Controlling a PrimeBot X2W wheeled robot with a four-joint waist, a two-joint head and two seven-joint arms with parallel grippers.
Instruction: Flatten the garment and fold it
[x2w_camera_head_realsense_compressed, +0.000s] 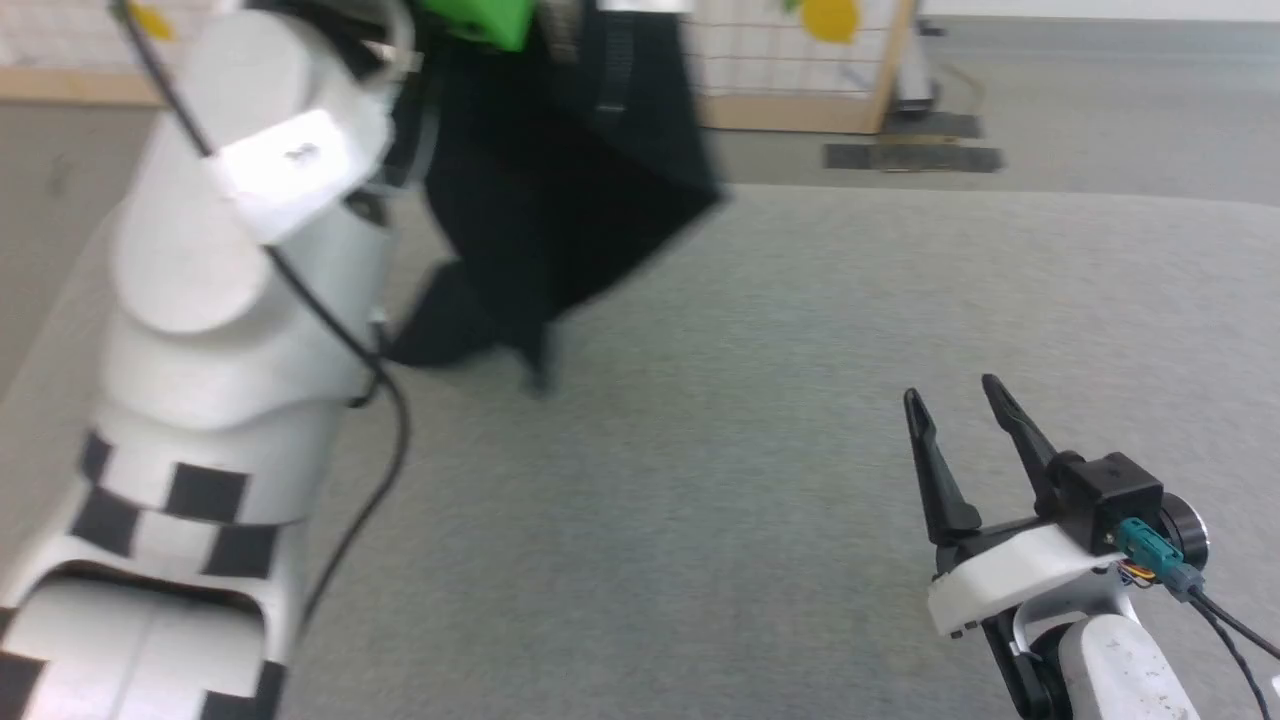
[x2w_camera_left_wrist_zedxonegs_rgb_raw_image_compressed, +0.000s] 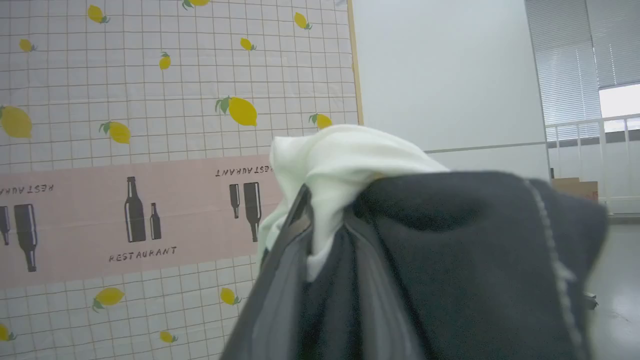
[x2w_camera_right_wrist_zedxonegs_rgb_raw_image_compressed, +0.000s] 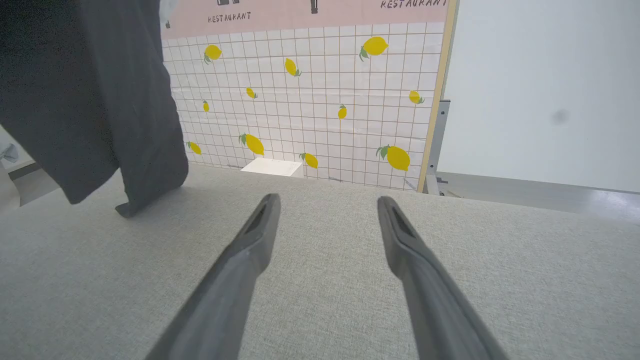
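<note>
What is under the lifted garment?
Grey table; the garment's lowest corner seems to reach it. The table patch behind the hanging fabric is hidden.

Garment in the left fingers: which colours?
White and black garment, best in the left wrist view.

The head view is looking down onto the grey table (x2w_camera_head_realsense_compressed: 760, 450), the raised left arm (x2w_camera_head_realsense_compressed: 230, 300) close at its left. The left wrist view is facing level toward the lemon-print backdrop (x2w_camera_left_wrist_zedxonegs_rgb_raw_image_compressed: 150, 100), right against the garment (x2w_camera_left_wrist_zedxonegs_rgb_raw_image_compressed: 450, 260). The right wrist view is skimming low over the table, sharing backdrop and garment.
</note>
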